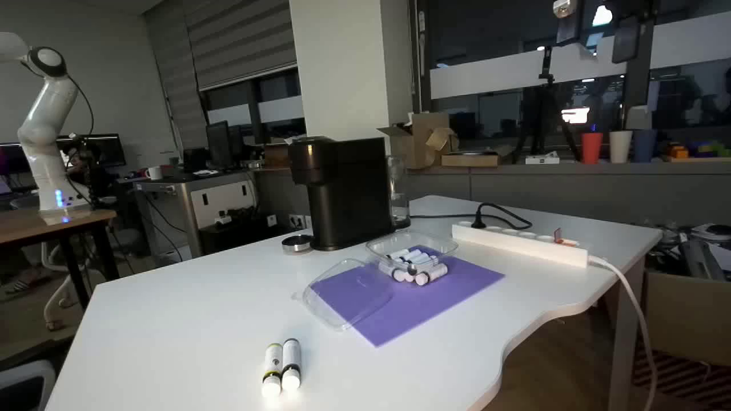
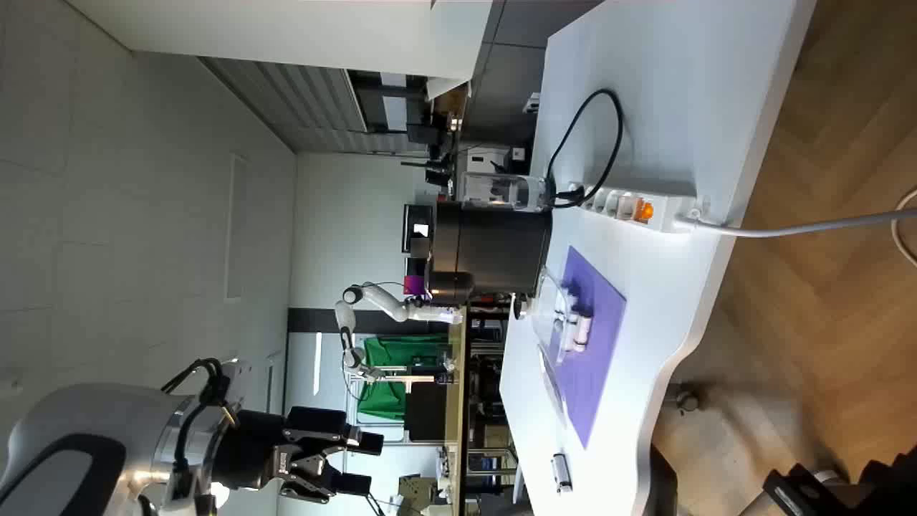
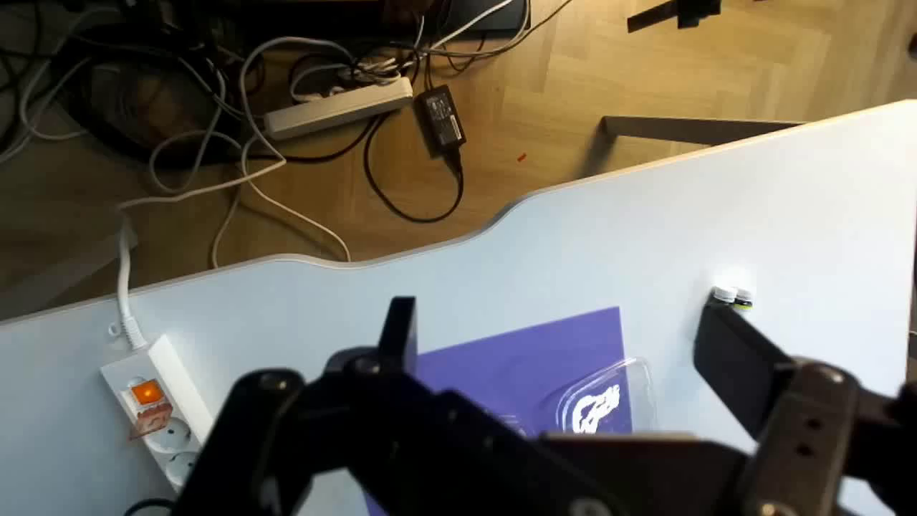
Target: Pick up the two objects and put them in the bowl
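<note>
The two objects are small white cylinders with dark bands, lying side by side on the white table. In an exterior view they are the yellow-banded cylinder [image 1: 272, 368] and the black-banded cylinder [image 1: 292, 363]; they also show in an exterior view [image 2: 561, 473]. In the wrist view only their white ends [image 3: 733, 295] show beside a finger. The bowl [image 1: 448, 251] looks like a clear plastic tub with several similar cylinders in and around it. In the wrist view the gripper mostly hides it. My gripper [image 2: 364, 464] is open and empty, well above the table; its fingers [image 3: 562, 337] are wide apart.
A purple sheet [image 1: 422, 311] lies under the bowl, with a clear lid [image 1: 342, 308] partly on it. A black coffee machine [image 1: 354, 194] stands behind. A white power strip [image 1: 519, 245] with cables lies near the curved table edge. A round metal dish [image 1: 297, 244] sits by the machine.
</note>
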`<action>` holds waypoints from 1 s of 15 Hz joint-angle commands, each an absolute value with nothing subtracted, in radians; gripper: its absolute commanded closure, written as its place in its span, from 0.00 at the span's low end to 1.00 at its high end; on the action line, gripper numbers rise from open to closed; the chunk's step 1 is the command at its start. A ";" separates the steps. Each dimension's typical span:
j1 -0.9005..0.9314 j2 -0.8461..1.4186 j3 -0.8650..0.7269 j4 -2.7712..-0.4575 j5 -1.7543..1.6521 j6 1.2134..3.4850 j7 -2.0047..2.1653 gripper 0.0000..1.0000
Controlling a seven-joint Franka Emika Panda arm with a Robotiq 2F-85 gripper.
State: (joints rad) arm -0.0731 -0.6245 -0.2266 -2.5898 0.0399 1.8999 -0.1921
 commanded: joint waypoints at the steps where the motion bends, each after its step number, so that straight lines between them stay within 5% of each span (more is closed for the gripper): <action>1: -0.089 -0.621 -0.213 -2.588 0.048 1.898 -0.200 0.00; 10: -0.089 -0.621 -0.213 -2.588 0.048 1.898 -0.200 0.00; 15: -0.066 -0.476 -0.232 -2.555 0.080 2.115 -0.239 0.00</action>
